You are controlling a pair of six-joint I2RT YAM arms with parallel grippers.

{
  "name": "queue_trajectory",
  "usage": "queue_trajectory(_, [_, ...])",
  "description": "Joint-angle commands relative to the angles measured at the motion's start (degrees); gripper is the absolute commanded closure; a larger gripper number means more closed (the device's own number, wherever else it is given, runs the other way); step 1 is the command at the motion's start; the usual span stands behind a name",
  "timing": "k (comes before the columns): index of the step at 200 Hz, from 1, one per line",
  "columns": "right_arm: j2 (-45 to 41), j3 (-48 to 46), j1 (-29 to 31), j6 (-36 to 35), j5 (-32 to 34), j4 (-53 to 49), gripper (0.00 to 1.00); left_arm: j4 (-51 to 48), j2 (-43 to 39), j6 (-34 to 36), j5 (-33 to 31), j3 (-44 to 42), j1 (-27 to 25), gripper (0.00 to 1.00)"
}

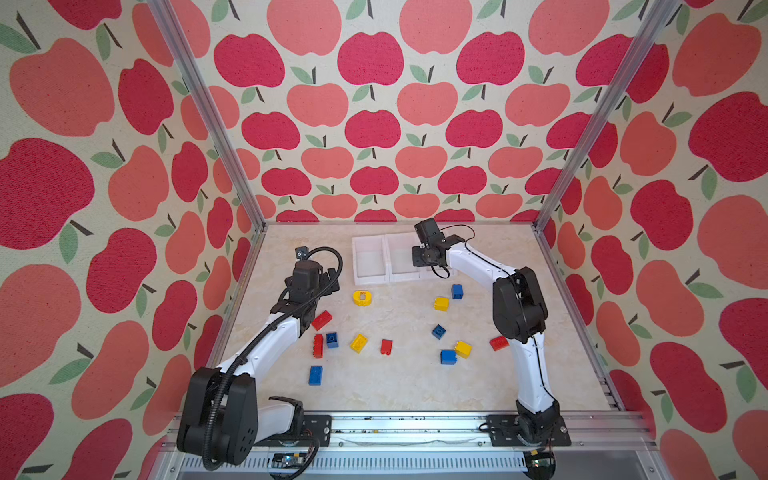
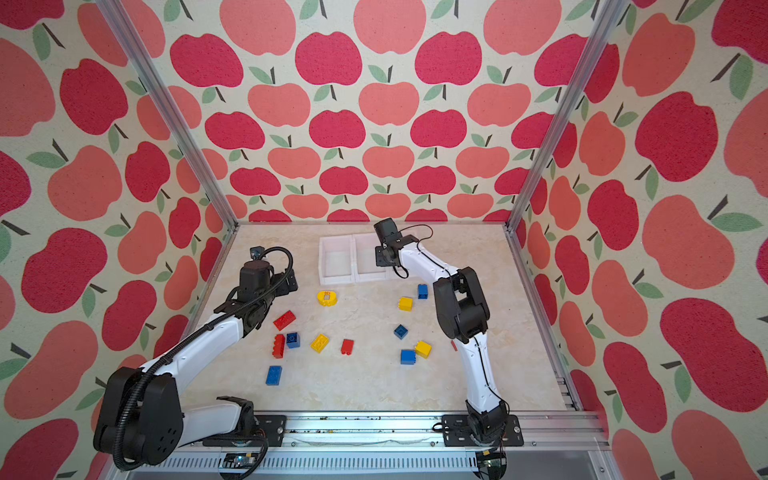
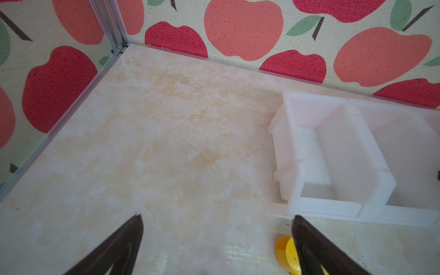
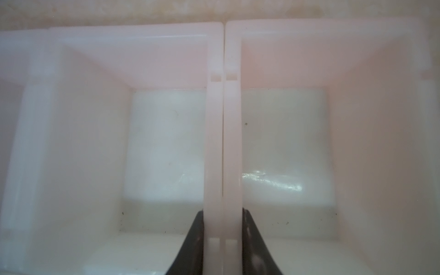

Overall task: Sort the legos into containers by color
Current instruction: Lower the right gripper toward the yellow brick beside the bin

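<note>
Your right arm [image 1: 478, 266] hides the third of the white plastic containers [image 1: 368, 240] at the back of the marbled table [image 1: 395, 386] in both top views. The right gripper [image 4: 222, 214] is clamped on the doubled wall between two bins, and only its dark tips show. The left gripper [image 3: 217, 216] hangs spread and empty beside the bins, one finger cutting off a round yellow piece [image 3: 284, 250]. The studded red, blue and yellow legos [image 1: 322, 320] lie loose on the table, one red brick [image 2: 454, 345] almost hidden behind that arm.
</note>
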Motion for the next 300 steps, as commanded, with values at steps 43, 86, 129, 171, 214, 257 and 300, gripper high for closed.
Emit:
queue_trajectory(43, [1.30, 1.89, 6.07, 9.50, 5.25, -6.09, 1.00, -1.97, -2.28, -1.17, -1.47, -1.55, -0.06, 0.01])
queue_trajectory(86, [1.14, 2.23, 7.49, 10.34, 5.82, -6.02, 0.96, -2.55, -3.64, -1.04, -1.70, -2.18, -0.03, 0.01])
queue_trajectory(129, [-1.79, 1.70, 7.49, 9.28, 7.32, -5.91, 0.61, -2.87, -4.18, -1.24, -1.48, -2.37, -0.03, 0.01])
queue_trajectory(171, [-7.00, -1.52, 7.43, 7.68, 7.53, -3.73, 0.37, -5.40, -4.77, -1.68, -0.36, -0.98, -0.04, 0.01])
queue_trajectory(214, [-12.80, -4.47, 7.30, 5.85, 6.27, -4.28, 0.26, -6.86, -5.88, -2.69, 1.27, -1.32, -0.03, 0.01])
queue_trajectory(257, [-20.41, -11.32, 7.05, 4.29, 2.36, -6.03, 0.22, -6.46, -5.50, -5.51, 4.54, -2.87, -0.04, 0.01])
queue_trajectory(300, [-28.35, -21.11, 7.29, 4.99, -2.18, -8.85, 0.19, -6.00, -5.16, -5.96, 6.22, -3.50, -0.04, 0.01])
